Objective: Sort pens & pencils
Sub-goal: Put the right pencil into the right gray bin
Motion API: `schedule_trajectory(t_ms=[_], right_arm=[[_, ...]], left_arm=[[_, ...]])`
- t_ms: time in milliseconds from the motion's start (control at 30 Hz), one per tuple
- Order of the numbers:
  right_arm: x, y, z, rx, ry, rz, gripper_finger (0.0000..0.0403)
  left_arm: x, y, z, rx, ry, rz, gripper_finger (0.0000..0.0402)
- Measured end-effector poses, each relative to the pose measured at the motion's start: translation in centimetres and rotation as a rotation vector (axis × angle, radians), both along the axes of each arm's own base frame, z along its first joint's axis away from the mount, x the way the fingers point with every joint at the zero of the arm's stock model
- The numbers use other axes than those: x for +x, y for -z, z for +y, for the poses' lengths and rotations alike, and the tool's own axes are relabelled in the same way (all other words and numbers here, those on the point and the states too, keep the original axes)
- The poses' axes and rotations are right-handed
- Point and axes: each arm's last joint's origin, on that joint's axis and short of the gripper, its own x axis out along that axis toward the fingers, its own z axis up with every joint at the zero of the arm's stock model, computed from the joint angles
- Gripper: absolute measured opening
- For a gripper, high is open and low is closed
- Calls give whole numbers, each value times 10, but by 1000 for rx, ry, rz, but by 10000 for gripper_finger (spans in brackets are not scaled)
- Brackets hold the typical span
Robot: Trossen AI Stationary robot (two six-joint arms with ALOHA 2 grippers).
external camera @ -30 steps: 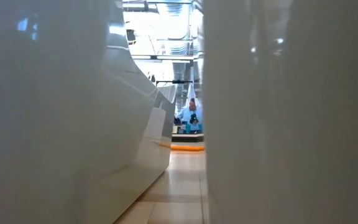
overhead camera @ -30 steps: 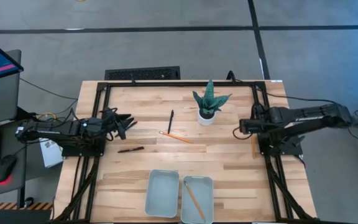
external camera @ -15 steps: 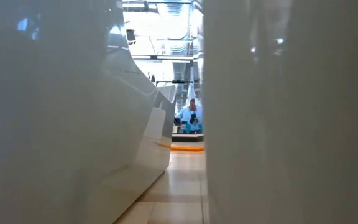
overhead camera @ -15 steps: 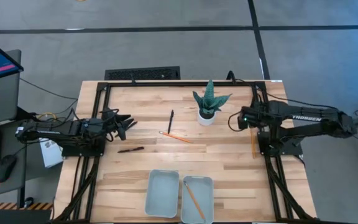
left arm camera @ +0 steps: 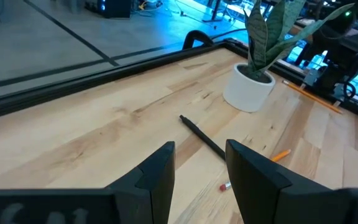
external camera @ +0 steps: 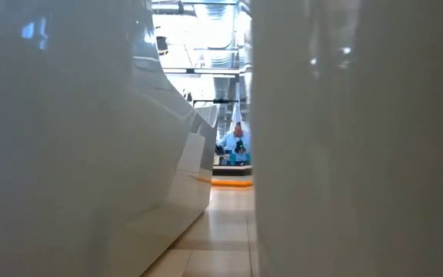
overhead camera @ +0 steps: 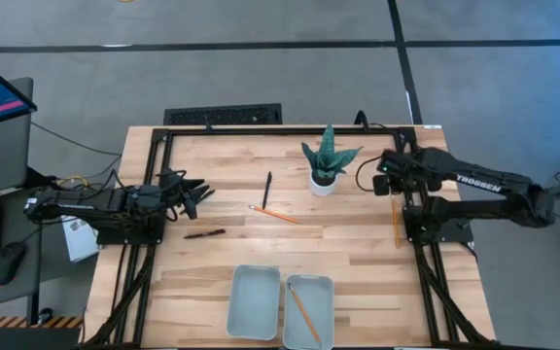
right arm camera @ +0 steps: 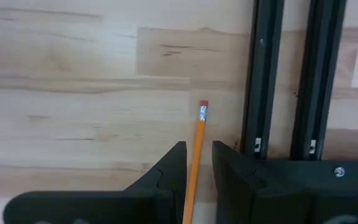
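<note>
While right end effector (right arm camera: 197, 165) hovers, slim orange pencil (right arm camera: 196, 155) lies on grained wood.

Pens and a pencil lie on the wooden table (overhead camera: 202, 282) at the left and middle, while a potted plant (overhead camera: 326, 165) stands upright near the far edge, two trays (overhead camera: 257, 303) sit side by side at the near edge, and black frame rails (overhead camera: 426, 262) border the sides.
</note>
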Motion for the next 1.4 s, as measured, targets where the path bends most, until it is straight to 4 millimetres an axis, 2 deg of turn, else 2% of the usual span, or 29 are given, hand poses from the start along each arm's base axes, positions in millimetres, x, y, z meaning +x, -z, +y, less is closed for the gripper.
schedule_trajectory(t_ms=[400,700,1033,1400], right_arm=[[2,8,-18,155,-26,-27,123],[11,26,-32,226,-97,97,147],[13,30,-33,247,-121,123,139],[3,41,-39,271,-121,107,112]], left_arm=[[-1,2,0,4,-6,27,133],[-1,2,0,3,-7,27,133],[-1,2,0,3,-5,27,133],[-1,2,0,2,-4,28,133]])
